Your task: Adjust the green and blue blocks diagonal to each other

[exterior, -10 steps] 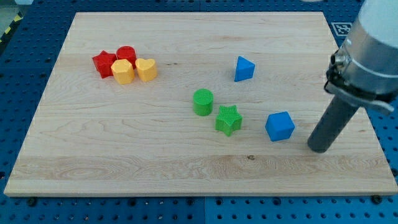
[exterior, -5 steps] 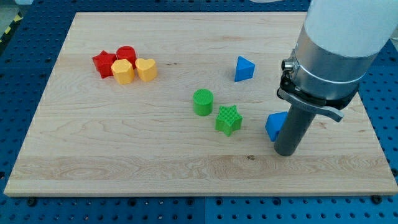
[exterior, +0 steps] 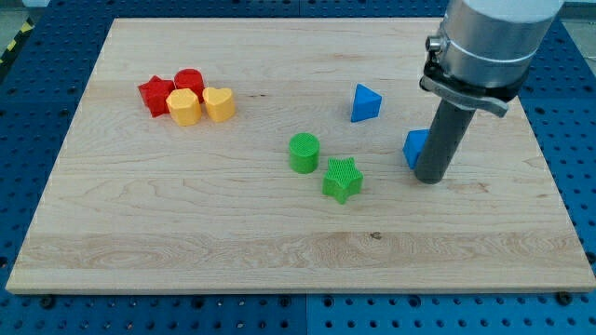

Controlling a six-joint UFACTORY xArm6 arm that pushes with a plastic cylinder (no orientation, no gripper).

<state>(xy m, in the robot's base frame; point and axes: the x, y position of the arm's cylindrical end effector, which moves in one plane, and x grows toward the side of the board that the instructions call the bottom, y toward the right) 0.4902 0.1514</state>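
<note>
My tip point(exterior: 430, 177) rests on the board right of centre. It touches the near side of a blue cube point(exterior: 415, 147), which the rod partly hides. A blue triangular block point(exterior: 365, 102) lies up and to the left of the cube. A green star point(exterior: 342, 179) lies left of my tip. A green cylinder point(exterior: 304, 153) sits just up and to the left of the star, close beside it.
A cluster sits at the upper left: a red star point(exterior: 155, 95), a red cylinder point(exterior: 190, 81), a yellow hexagon point(exterior: 183, 107) and a yellow heart point(exterior: 219, 103). The wooden board point(exterior: 279, 261) lies on a blue perforated table.
My tip swept left from the board's right side, then moved up the view. The blue cube was pushed up the view, closer to the blue triangular block.
</note>
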